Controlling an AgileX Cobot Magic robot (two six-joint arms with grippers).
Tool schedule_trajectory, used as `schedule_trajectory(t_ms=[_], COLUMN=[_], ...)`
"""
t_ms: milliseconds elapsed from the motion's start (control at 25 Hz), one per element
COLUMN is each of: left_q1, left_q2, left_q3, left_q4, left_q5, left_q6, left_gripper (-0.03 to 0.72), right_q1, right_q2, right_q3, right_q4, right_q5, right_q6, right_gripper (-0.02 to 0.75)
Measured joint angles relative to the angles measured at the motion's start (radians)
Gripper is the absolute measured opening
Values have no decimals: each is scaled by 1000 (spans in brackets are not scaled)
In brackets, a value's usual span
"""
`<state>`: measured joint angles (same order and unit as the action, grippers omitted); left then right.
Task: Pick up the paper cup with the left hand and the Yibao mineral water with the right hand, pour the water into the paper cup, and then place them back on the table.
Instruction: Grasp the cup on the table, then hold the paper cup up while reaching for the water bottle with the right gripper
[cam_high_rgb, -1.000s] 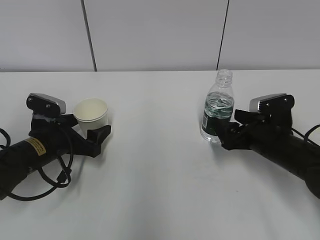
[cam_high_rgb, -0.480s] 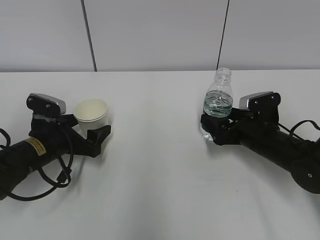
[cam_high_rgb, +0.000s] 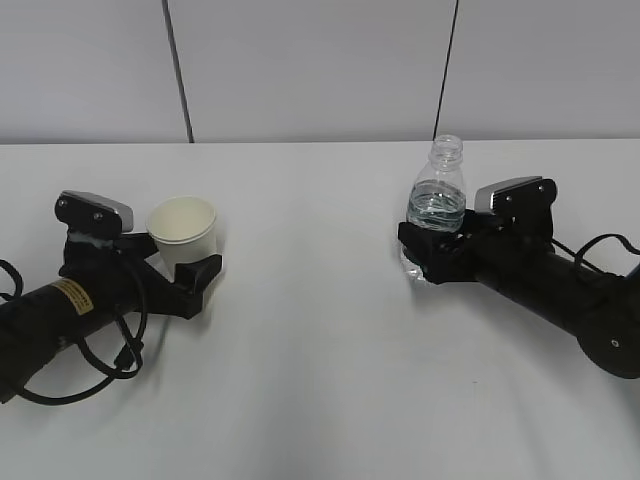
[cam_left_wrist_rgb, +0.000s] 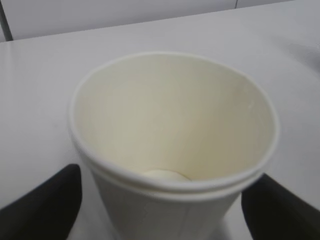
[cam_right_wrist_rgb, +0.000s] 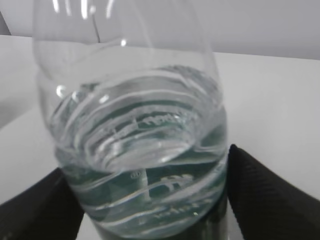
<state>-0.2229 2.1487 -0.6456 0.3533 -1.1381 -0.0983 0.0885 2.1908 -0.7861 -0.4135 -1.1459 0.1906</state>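
Right hand (cam_high_rgb: 428, 252) has slid in leftward since a second ago; its jaws now flank the Yibao mineral water (cam_high_rgb: 436, 205), wide, not visibly clamped.
Bottle, right of centre: capless, thin-walled, slick, water (cam_right_wrist_rgb: 145, 150) about half up; grip the labelled waist gently. Paper cup (cam_high_rgb: 183, 230), far left: light, crushable; left hand (cam_high_rgb: 180, 268) straddles it, jaws open, both on the table (cam_high_rgb: 310, 330).
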Motion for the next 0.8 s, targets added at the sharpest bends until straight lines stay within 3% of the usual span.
schedule_trajectory(t_ms=[360, 800], left_q1=[0, 0], left_q2=[0, 0], left_q3=[0, 0], left_q4=[0, 0], left_q5=[0, 0], left_q6=[0, 0], left_gripper=[586, 584], right_q1=[0, 2], right_q2=[0, 2], right_q3=[-13, -19], right_q4=[-4, -4], right_q5=[2, 0], right_q6=[0, 0], right_gripper=[617, 524])
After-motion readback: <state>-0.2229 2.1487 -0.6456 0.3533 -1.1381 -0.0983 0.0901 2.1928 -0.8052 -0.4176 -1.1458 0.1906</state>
